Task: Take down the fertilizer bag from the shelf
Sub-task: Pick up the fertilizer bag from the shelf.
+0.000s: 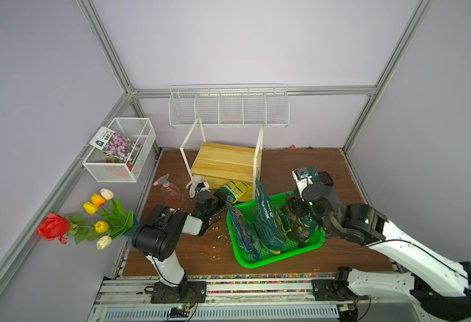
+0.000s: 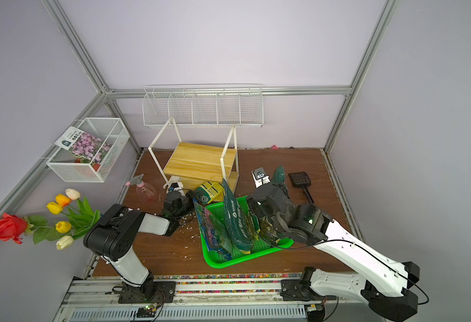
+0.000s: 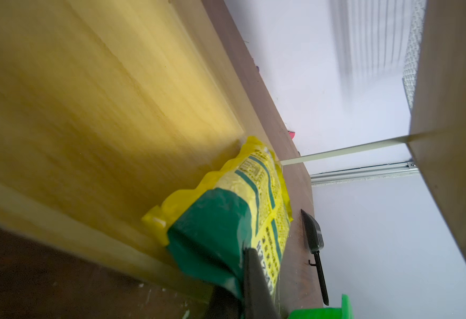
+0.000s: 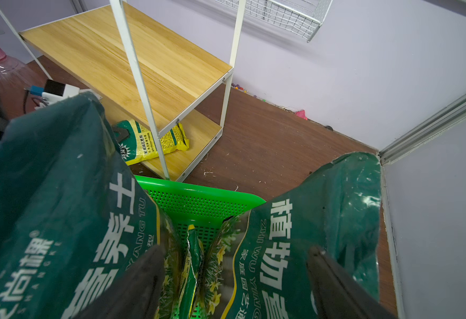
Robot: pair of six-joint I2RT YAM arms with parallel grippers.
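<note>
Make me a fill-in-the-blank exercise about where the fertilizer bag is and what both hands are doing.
1. The fertilizer bag lies on the shelf's ___ board.
2. The left hand is shut on the bag's ___ end.
3. The right hand is ___, by the soil bags standing in the tray.
Missing words: lower; green; open.

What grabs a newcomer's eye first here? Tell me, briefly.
The bright green tray right of centre on the table, with tall dark green bags standing in it. Behind it, the left end effector is shut on the yellow-green fertilizer bag lying on the lower board of the shelf. A red rose with tulips lies at the far left.
</note>
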